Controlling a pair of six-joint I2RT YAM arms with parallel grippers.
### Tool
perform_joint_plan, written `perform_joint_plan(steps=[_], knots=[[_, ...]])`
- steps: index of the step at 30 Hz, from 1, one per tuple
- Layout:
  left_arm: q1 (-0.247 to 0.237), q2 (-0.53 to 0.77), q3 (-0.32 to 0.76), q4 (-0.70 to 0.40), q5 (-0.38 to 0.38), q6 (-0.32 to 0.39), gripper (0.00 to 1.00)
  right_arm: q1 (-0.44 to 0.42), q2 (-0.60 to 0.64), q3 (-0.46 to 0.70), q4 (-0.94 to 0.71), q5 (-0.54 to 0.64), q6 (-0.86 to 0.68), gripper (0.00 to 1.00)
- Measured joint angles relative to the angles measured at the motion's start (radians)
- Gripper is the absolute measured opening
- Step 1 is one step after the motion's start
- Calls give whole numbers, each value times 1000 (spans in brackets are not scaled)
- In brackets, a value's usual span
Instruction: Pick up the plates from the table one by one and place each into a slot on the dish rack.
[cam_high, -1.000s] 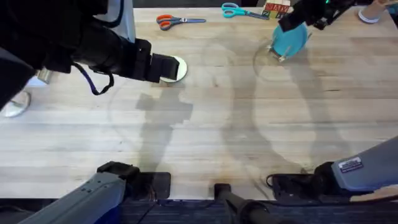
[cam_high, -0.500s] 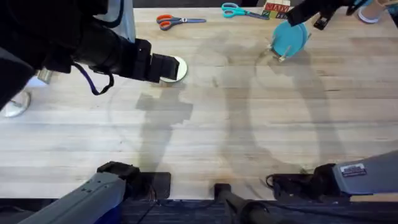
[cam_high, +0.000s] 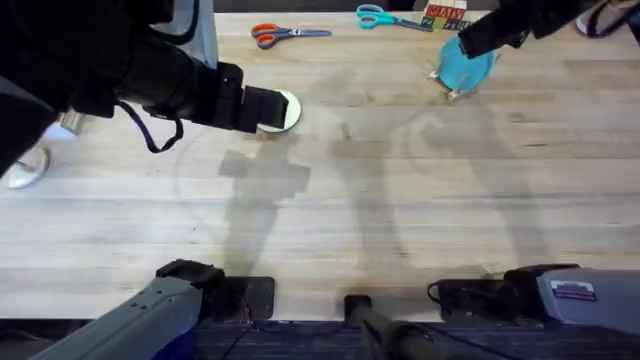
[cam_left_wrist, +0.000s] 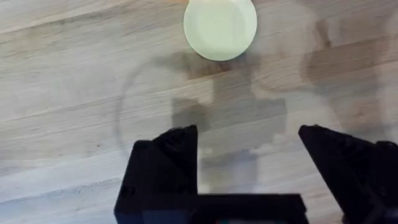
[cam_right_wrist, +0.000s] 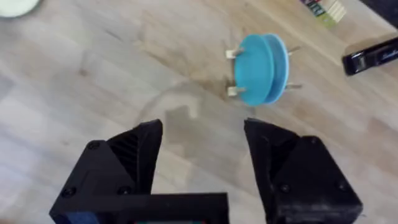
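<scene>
A cream-yellow plate (cam_high: 283, 110) (cam_left_wrist: 219, 28) lies flat on the table (cam_high: 350, 220). My left gripper (cam_high: 262, 108) (cam_left_wrist: 247, 137) hovers over the table beside it, open and holding nothing. Two blue plates (cam_right_wrist: 261, 68) (cam_high: 466, 65) stand on edge side by side between the pegs of the small wooden dish rack (cam_right_wrist: 233, 91) (cam_high: 452, 93) at the far right. Just beyond the rack in the overhead view, my right gripper (cam_high: 490, 35) (cam_right_wrist: 202, 134) is raised and apart from the plates, open and holding nothing.
Orange scissors (cam_high: 277, 33), teal scissors (cam_high: 385, 17) and a box of coloured blocks (cam_high: 445, 14) lie along the far edge. A black object (cam_right_wrist: 373, 56) sits near the rack. A shiny small object (cam_high: 25, 170) rests at the left edge.
My right gripper has pulled up and away from the blue plate, which stands in the rack much as before. The left arm and the cream plate have not moved.
</scene>
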Motion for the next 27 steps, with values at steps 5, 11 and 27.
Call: perform_joint_plan(steps=[5, 11, 27], knots=[[0, 0, 0, 0, 0, 0, 994, 20, -74, 0, -81, 0, 77, 877], [0, 0, 0, 0, 0, 0, 994, 24, -145, 0, -147, 0, 158, 953], [0, 0, 0, 0, 0, 0, 993, 24, -185, 3, -260, -4, 272, 993]])
